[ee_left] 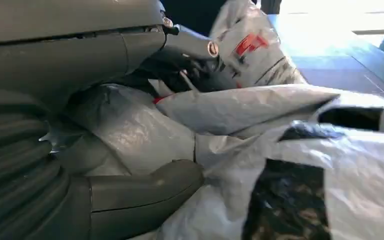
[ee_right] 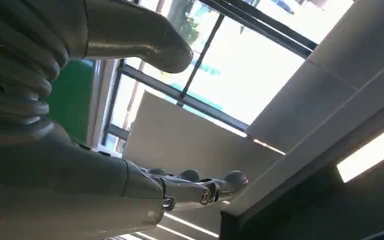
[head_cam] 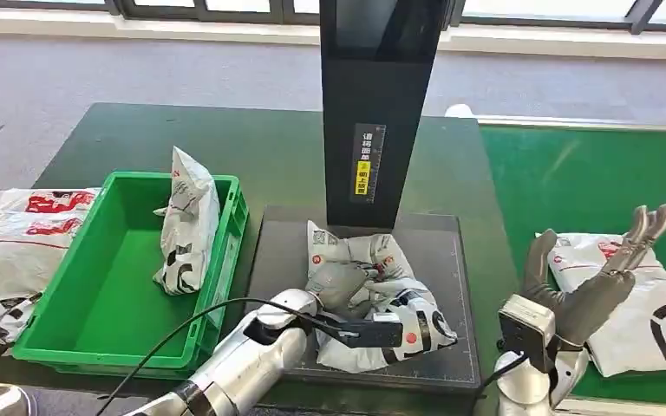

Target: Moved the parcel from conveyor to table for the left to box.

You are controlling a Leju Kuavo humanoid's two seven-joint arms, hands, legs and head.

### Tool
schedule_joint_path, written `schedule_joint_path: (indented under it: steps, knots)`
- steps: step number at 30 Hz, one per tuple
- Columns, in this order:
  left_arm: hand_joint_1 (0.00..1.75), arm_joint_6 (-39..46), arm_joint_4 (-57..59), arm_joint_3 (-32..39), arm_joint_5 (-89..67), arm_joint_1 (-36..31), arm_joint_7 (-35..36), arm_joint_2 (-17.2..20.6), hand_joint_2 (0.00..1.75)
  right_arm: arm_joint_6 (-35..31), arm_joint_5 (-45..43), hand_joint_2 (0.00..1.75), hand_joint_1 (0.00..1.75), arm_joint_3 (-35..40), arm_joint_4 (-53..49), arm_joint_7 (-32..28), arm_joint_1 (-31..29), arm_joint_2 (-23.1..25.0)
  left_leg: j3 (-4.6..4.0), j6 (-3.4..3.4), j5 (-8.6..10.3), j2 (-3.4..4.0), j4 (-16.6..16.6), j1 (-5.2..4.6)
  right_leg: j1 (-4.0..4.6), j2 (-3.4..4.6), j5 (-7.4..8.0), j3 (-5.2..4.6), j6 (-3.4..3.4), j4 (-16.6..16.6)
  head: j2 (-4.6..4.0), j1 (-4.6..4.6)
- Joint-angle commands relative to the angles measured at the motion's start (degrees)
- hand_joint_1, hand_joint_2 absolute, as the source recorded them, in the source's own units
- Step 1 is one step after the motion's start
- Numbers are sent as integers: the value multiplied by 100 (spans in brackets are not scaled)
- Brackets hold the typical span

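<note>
Parcel [head_cam: 381, 299] lies crumpled on the dark pad [head_cam: 451, 260] at the foot of the black post [head_cam: 381, 104], just beside the green bin [head_cam: 104, 286]. Left hand [head_cam: 340, 286] is on it; in the left wrist view the thumb [ee_left: 145, 192] and fingers [ee_left: 190, 47] close around the bunched wrapping. Judgement: take a full fold, not a loose flap, then lift clear of the bin wall before swinging over. Right hand [head_cam: 607, 264] is raised above the conveyor [head_cam: 590, 173], fingers spread, holding nothing; a second parcel [head_cam: 650, 299] lies beneath it.
</note>
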Motion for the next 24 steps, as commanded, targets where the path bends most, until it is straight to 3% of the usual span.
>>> schedule_joint_path:
  steps: [1,4,7,8,16,17,18,20,22,24]
  knots:
    - [175,169,459,-374,-375,-167,502,96,175,120,127,175,0,-91,237,51,-9,37,15,-2,1,5,-12,1,2,0,3,15,-5,-13,0,0]
    - [175,320,291,-295,-352,-116,419,154,175,166,177,175,0,-58,224,85,-8,28,19,-2,0,15,-12,0,2,9,3,16,-6,-12,2,0]
    - [175,1043,-375,-40,-391,36,310,258,175,260,267,175,0,-110,18,177,88,77,19,-3,0,17,-13,0,2,10,3,16,-7,-12,0,2]
    - [175,1882,-826,107,-656,165,486,304,175,322,303,175,0,-164,-88,220,148,124,18,-2,0,16,-14,-1,1,9,3,15,-7,-12,2,2]
    - [175,1653,-1145,235,-730,254,469,318,175,388,347,175,0,-211,-179,239,204,168,22,-4,-1,17,-19,-1,1,10,2,18,-9,-16,0,2]
    - [175,2889,-1389,500,-786,398,459,253,175,433,365,175,0,-220,-185,248,220,194,15,-3,-1,12,-11,1,3,7,1,14,-7,-10,2,2]
    - [175,3849,-1816,783,-419,587,155,210,175,483,374,175,0,-203,-203,258,237,207,22,-4,2,15,-22,-1,1,7,4,18,-9,-19,2,2]
    - [175,4369,-2823,1143,312,956,-326,364,175,490,388,175,0,-105,-63,260,177,191,13,-3,-2,19,-12,0,2,12,1,9,-7,-10,0,2]
    - [175,4426,-3535,1683,422,1247,-594,315,175,402,372,175,0,-35,118,270,126,121,10,-4,-7,45,-9,0,2,37,4,-3,-8,-4,0,2]
    - [175,4426,-3772,2271,741,1423,-1171,23,175,382,367,175,0,9,236,260,115,64,10,-5,-7,41,-9,3,5,33,3,-2,-8,-5,2,2]
